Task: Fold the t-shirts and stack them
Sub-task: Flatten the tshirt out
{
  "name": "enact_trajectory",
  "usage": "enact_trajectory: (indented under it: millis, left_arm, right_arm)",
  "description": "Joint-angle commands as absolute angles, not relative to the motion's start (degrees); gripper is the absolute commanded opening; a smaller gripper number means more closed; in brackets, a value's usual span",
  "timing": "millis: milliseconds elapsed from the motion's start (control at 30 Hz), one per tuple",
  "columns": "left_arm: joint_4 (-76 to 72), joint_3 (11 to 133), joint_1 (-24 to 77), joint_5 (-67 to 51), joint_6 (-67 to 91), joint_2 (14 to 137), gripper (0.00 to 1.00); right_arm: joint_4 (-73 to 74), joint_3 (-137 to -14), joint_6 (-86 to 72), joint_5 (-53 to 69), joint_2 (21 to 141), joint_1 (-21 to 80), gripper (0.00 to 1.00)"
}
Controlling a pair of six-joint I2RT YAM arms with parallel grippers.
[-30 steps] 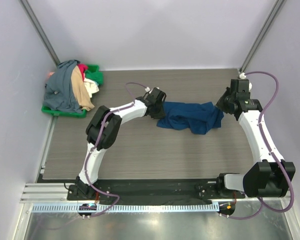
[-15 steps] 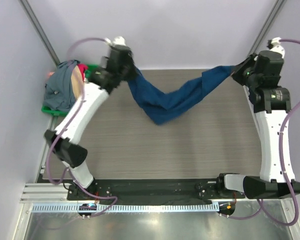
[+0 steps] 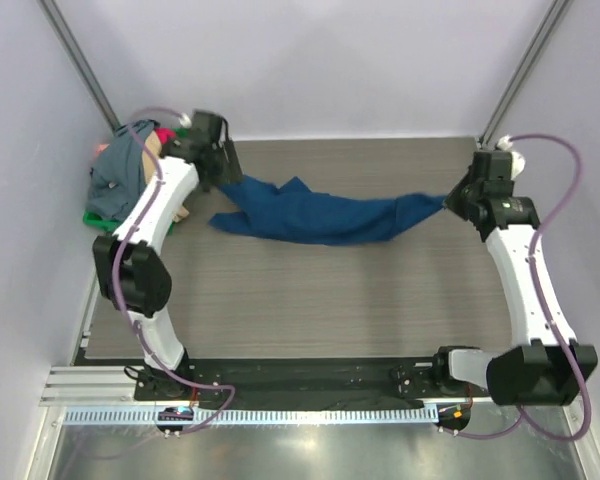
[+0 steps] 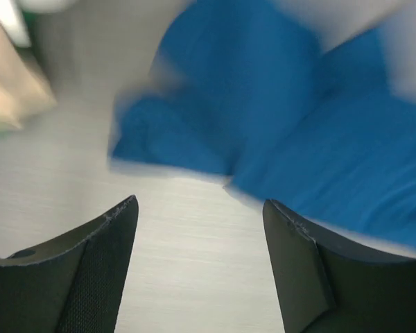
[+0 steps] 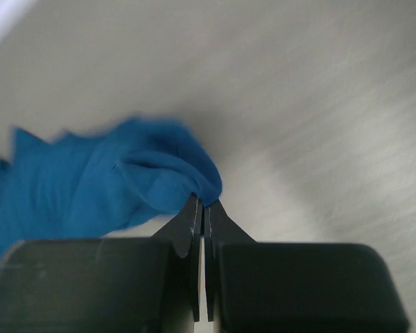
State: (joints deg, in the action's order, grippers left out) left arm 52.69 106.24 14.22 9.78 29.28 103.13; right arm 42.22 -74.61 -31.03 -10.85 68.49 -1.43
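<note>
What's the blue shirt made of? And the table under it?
The blue shirt looks like soft matte cloth, probably cotton knit: it wrinkles and drapes limply. The table looks like grey wood-grain laminate, judging by its fine streaks, though it might be real wood.

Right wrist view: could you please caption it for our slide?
Right gripper shut on an edge of the blue t-shirt, cloth trailing over the table.

No legible text, label, brand mark, number or sign was found in any view. The navy t-shirt (image 3: 310,215) showed plain cloth only, and the left wrist view was blurred.
</note>
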Motion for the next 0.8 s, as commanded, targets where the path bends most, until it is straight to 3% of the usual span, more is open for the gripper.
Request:
enact_trajectory:
  millis: [0, 167, 367, 600, 767]
  left_arm:
    - [53.4, 90.8, 16.4, 7.8, 29.5, 98.0, 0.74]
    - [42.7, 74.1, 24.1, 10.7, 36.3, 88.3, 0.74]
    - [31.5, 63.6, 27.8, 11.0, 40.2, 87.9, 0.74]
    - [27.6, 70.5, 25.3, 18.3, 36.9, 92.7, 0.75]
    - [27.9, 80.6, 17.2, 13.2, 35.9, 101.1, 0.70]
  right_arm:
    - [37.9, -69.3, -32.7, -6.1, 70.6, -1.8, 0.01]
    - [35.9, -67.5, -33.0, -5.1, 71.8, -1.8, 0.01]
    - [34.4, -66.6, -33.1, -1.8, 72.6, -1.8, 0.01]
    - [33.3, -63.3, -32.7, -6.6, 69.2, -1.9, 0.01]
    - [30.7, -60.3, -33.9, -6.5, 66.4, -2.3, 0.01]
